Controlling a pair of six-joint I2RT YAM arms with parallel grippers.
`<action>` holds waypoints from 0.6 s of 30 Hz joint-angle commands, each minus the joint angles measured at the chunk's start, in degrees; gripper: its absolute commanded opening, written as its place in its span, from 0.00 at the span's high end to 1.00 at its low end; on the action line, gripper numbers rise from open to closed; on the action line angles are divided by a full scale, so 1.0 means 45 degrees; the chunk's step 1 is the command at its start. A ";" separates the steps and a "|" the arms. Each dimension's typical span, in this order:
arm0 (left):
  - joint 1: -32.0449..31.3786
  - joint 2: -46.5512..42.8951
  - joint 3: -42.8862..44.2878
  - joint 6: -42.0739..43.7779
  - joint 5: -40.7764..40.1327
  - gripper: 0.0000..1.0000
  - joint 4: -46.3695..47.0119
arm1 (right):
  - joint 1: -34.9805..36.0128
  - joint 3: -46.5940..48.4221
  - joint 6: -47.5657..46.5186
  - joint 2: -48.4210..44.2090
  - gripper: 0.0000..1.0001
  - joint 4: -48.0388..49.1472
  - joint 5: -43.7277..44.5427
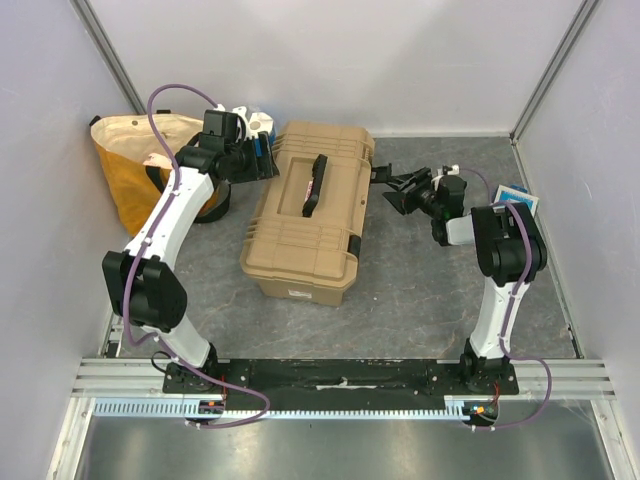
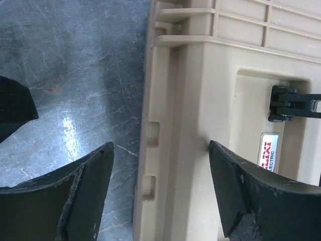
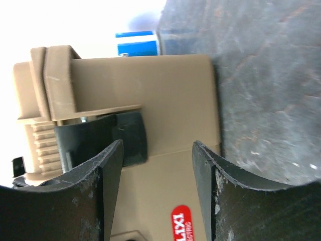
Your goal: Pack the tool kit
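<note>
Looking down, we saw the toolbox sitting shut in the middle of the bench, and we saw no tools outside it. Our left hand was wide open over its left edge, holding nothing. Our right hand was open and empty beside a black latch. Maybe only the latches were left to snap.

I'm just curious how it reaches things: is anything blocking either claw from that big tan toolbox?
Nothing visible is in the way. The left gripper hangs open right over the toolbox at its edge, and the right gripper, also open, faces its black latch up close, with nothing between them.
</note>
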 commanded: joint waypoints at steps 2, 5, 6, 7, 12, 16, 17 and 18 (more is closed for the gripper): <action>0.0065 0.0197 0.0380 -0.0263 0.0259 0.19 -0.0460 | 0.0379 0.0655 0.1570 0.0626 0.36 0.3883 -0.0519; 0.0065 0.0256 0.0439 -0.0340 0.0318 0.19 -0.0460 | 0.0555 0.0734 0.2058 0.0880 0.36 0.4762 -0.0520; 0.0027 0.0314 0.0478 -0.0360 0.0357 0.19 -0.0460 | 0.0595 0.0715 0.2253 0.0958 0.36 0.5306 -0.0500; 0.0046 0.0334 0.0478 -0.0380 0.0396 0.19 -0.0460 | 0.0634 0.0695 0.2391 0.0997 0.36 0.5524 -0.0481; 0.0065 0.0393 0.0517 -0.0399 0.0513 0.20 -0.0460 | 0.0693 0.0481 0.2705 0.0881 0.37 0.5839 -0.0266; 0.0065 0.0412 0.0575 -0.0360 0.0533 0.20 -0.0460 | 0.0771 0.0656 0.2296 0.0667 0.37 0.5119 -0.0266; 0.0065 0.0412 0.0595 -0.0360 0.0533 0.20 -0.0460 | 0.0790 0.0734 0.2101 0.0589 0.37 0.4749 -0.0285; 0.0065 0.0432 0.0614 -0.0322 0.0552 0.20 -0.0460 | 0.0810 0.0792 0.1848 0.0510 0.37 0.4416 -0.0266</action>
